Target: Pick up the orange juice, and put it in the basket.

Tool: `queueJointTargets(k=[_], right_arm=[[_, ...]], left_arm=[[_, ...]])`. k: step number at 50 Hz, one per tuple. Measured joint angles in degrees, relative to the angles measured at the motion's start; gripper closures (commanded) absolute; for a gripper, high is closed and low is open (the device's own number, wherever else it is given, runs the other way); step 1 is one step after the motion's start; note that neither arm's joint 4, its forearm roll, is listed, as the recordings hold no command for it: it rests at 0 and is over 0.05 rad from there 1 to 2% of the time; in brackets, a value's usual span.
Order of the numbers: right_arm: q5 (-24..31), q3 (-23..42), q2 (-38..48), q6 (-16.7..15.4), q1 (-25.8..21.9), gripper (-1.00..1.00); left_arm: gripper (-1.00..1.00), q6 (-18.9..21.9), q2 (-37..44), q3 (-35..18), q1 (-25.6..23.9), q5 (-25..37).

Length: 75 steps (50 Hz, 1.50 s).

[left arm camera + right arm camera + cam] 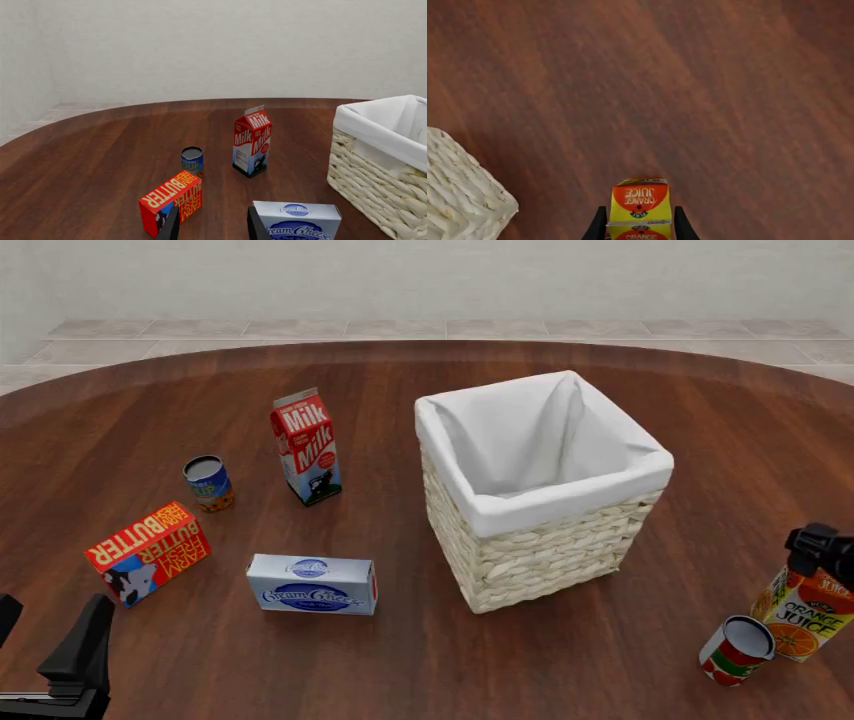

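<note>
Across the whole scene spreads a round dark wooden table (pixel 627 380), and near its middle stands the basket (pixel 541 540), a square pale wicker one with white cloth lining folded over its rim, by far the largest thing on it. Left of the basket the red-and-white milk carton (pixel 306 447) stands upright. Near the table's right edge the orange juice carton (pixel 806 610) stands well apart from the basket, tilted a little, with its top hidden by the right gripper (pixel 638 225); the right wrist view shows both dark fingers flanking the carton's sides, but that claw is still open around the orange juice. Whether the carton's base is touching the wood cannot be told from the front view. Just in front of the basket's left corner lies the blue-and-white cream cheese box (pixel 312 584), flat on its broad face. Further left the orange butter box (pixel 148 551) stands on edge, tilted. Beside the juice carton, toward the basket, is a red-and-white can (pixel 735 649), leaning and close to the carton. Left of the milk carton stands a small blue-and-orange soup can (pixel 207 483). At the near left corner the left gripper (pixel 211 225) hovers apart from everything, its fingers spread moderately wide and holding nothing, pointing between the butter box and the cream cheese box
</note>
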<state>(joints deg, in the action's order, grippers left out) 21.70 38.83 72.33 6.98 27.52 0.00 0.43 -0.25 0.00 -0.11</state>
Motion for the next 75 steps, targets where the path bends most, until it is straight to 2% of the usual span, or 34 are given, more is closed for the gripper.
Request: queueJointTargets(k=[6, 7, 8, 24, 41, 55, 64, 75], right_arm=[[-0.45, -0.20, 0.44, -0.05, -0.10, -1.00], [-0.49, -0.21, 0.50, -0.09, -0.11, 1.00], [-2.62, 0.27, 0.18, -0.11, -0.04, 1.00], [-0.60, 1.03, 0.23, -2.59, 0.11, 1.00], [3.68, 4.33, -1.53, -5.57, 0.41, 1.00], [6.94, 9.75, -2.83, -9.74, 0.08, 1.00], [8.26, 13.49, -3.10, -12.15, -1.38, 1.00], [9.87, 20.39, -2.00, -15.14, -6.05, 1.00]], left_arm=[[-1.00, 0.00, 0.00, 0.00, 0.00, 0.00], [-1.00, 0.00, 0.00, 0.00, 0.00, 0.00], [-1.00, 0.00, 0.00, 0.00, 0.00, 0.00], [-1.00, 0.00, 0.00, 0.00, 0.00, 0.00], [-1.00, 0.00, 0.00, 0.00, 0.00, 0.00], [-1.00, 0.00, 0.00, 0.00, 0.00, 0.00], [-1.00, 0.00, 0.00, 0.00, 0.00, 0.00], [-1.00, 0.00, 0.00, 0.00, 0.00, 0.00]])
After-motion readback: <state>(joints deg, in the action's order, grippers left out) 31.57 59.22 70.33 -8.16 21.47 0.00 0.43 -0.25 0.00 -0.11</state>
